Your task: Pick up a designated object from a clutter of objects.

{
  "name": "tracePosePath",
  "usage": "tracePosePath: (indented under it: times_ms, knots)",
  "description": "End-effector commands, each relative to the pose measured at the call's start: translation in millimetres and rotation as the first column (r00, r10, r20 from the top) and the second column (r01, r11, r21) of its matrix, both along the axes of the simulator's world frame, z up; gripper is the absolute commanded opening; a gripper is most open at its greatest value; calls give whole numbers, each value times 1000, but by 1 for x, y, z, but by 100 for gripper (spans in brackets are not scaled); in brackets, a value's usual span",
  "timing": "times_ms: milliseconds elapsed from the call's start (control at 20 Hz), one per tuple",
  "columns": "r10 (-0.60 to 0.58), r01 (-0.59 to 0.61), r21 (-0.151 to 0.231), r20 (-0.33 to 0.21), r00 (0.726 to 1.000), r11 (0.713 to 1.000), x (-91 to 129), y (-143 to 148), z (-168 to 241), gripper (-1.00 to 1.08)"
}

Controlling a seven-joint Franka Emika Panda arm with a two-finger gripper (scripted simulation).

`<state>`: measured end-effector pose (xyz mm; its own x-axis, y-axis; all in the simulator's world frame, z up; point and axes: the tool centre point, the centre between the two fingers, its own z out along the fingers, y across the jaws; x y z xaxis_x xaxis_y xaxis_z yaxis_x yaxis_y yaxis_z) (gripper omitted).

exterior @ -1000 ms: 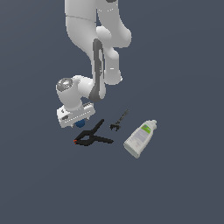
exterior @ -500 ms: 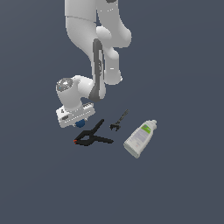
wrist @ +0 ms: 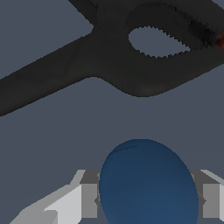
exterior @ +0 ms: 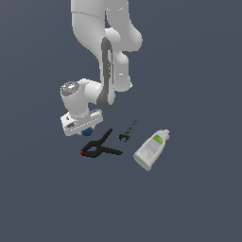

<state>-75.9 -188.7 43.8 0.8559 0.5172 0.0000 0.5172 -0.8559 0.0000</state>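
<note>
From my wrist view the blue ball [wrist: 148, 181] sits squarely between my claw [wrist: 148, 199]'s fingers, which flank both its sides, though I cannot tell whether they grip; the black clamp [wrist: 131, 57] lies just beyond.

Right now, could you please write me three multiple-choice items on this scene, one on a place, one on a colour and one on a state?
1. Where is the ball?
A. between the gripper's fingers
B. on the bottle
C. beside the wrench

2. What colour is the clamp's tip?
A. green
B. orange
C. white

3. How does the bottle rest?
A. upright
B. lying on its side
C. held in the air

Answers:
1 A: the wrist view shows the ball between the fingers of the gripper.
2 B: the clamp ends in an orange tip.
3 B: the bottle lies flat, near the wrench.
</note>
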Motion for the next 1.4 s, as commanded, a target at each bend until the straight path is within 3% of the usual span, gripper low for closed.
tracePosePath:
  times_ms: [0,500,1350]
  knots:
    - [0,0,0,2,1000,1000,0,3,9,-100]
    - [-1,1,0,1,1000,1000,-6,23,75,-100]
    - [-1,1,-4,0,1000,1000,-18,72,236,-100]
